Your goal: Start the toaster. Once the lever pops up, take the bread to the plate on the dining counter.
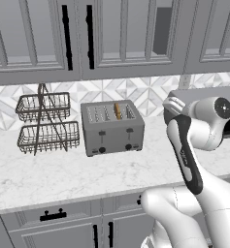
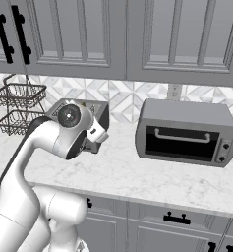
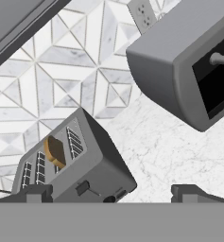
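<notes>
Gripper (image 3: 112,191) raised above the marble-patterned counter (image 1: 48,177), jaws standing well apart with nothing between them; the two dark fingertips (image 3: 35,193) sit at opposite sides of the hand view with bare counter showing in the gap.

Toaster (image 1: 112,127) is ahead of the gripper and off toward its left fingertip, well apart from it and not touched. It stands on the counter with its back near the wall. The bread (image 1: 118,111) stands upright in a slot, third from the left in the left base view, its golden top edge showing above the slot. Two black levers and two black knobs on the front face; I cannot tell whether either lever is pressed down.

Toaster oven (image 2: 187,131), grey with a dark glass door and bar handle, sits on the same counter off toward the gripper's right fingertip, well apart from the toaster.

Two-tier wire basket (image 1: 46,123) stands beyond the toaster, on its far side from the gripper.

Room: backsplash (image 3: 61,75) of white and grey geometric tile with a wall outlet (image 3: 142,13) above the toaster oven. Grey panelled upper cabinets (image 1: 111,34) with black bar handles; grey base cabinets (image 2: 177,226) with black pulls below the counter edge.
</notes>
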